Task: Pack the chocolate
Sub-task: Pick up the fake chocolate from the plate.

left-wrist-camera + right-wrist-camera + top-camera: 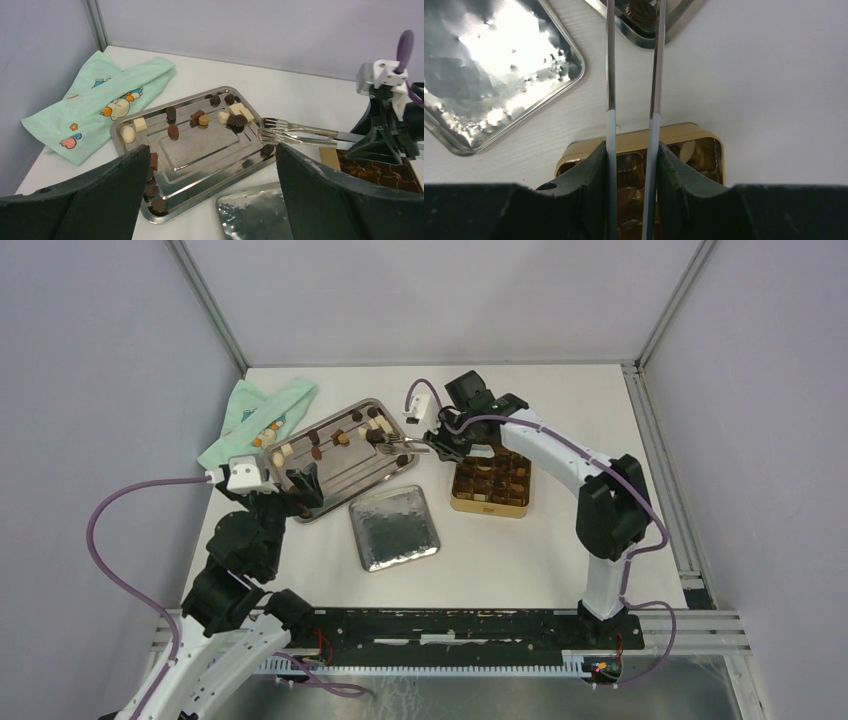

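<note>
Chocolate (172,131) on tray (190,165), right tool (631,160) clamping tongs (300,134) beside it; left tool (211,150) splayed, empty

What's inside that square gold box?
The gold box holds brown chocolates in a grid of small compartments. The right arm reaches over its far side, hiding part of it, so I can't tell whether every slot is filled.

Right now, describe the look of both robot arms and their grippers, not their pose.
The left arm and right arm share one build: white shell links between bulky black joints. A lilac cable loops from each arm to a white camera block at the wrist. The left gripper and right gripper each have two broad, matte black fingers with rounded edges.
</note>
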### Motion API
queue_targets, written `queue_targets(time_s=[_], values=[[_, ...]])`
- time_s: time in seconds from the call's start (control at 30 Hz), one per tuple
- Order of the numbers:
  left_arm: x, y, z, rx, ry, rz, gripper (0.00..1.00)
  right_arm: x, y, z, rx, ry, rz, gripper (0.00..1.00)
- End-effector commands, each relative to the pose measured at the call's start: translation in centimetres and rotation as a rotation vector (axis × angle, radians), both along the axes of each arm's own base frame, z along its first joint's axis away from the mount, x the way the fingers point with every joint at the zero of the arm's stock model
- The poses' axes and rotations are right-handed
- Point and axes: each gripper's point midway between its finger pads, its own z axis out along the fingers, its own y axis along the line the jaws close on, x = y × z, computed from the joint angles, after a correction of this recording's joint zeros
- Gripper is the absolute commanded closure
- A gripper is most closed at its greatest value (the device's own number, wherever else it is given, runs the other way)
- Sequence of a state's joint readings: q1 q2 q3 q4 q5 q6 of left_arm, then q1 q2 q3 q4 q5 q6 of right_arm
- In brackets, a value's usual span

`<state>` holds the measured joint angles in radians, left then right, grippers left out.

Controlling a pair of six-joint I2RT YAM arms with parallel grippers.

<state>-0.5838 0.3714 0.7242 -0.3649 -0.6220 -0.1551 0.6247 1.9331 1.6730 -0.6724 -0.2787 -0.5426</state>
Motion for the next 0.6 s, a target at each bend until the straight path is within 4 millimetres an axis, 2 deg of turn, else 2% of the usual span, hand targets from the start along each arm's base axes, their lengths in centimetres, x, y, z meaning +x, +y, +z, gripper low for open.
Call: queue_targets(time_s=[0.0,0.1,0.2,0.57], values=[[-0.2,0.3,1.1,0.009,-0.039,0.002,0.00,-2.2,0.0,4.6,0.112,-0.063,0.049,0.92],[-0.2,0.3,1.1,0.006,-0.042,0.001,0.00,-4.5,-1.6,5.5,0.137,-0.062,0.077,0.92],[-0.2,0.2,1.1,0.008,-0.043,-0.005,0.00,-6.3,-4.2,5.9,0.134,-0.068,0.068,0.92],[-0.2,0.0,1.0,0.010,-0.038,-0.018,0.00,-10.0,-17.3,6.3,0.109,-0.088,-0.134,0.91]])
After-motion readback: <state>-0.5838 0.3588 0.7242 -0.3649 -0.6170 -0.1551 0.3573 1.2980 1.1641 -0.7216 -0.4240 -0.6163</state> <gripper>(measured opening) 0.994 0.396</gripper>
